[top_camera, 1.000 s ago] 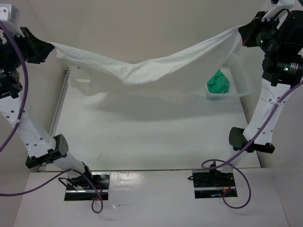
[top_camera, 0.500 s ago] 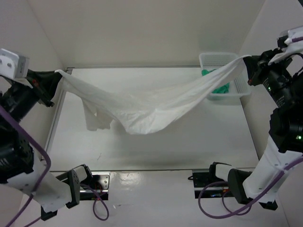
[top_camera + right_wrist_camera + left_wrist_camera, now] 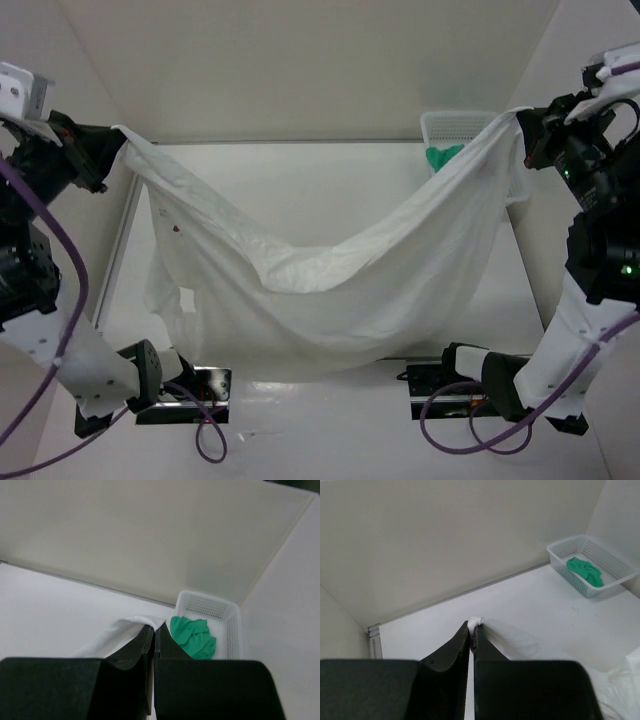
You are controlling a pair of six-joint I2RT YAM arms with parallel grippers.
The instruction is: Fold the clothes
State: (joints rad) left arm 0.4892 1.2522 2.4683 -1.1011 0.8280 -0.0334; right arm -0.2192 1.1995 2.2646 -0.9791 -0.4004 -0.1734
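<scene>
The clothes (image 3: 330, 290), one large thin white garment, hang spread in the air between both arms, sagging in the middle toward the near table edge. My left gripper (image 3: 118, 137) is raised at the far left and shut on one corner of the clothes (image 3: 476, 622). High at the far right, my right gripper (image 3: 516, 117) is shut on the opposite corner of the clothes (image 3: 145, 621). The lower hem hangs between the arm bases, hiding much of the table.
A white mesh basket (image 3: 450, 125) stands at the table's back right corner with a small green cloth (image 3: 440, 156) in it; the basket (image 3: 220, 607) and green cloth (image 3: 192, 636) lie just beyond my right fingers. Walls close in behind and on both sides.
Both arms have swung the garment toward the near edge. It was stretched in a band at the back, and now hangs wide open, covering most of the table.
</scene>
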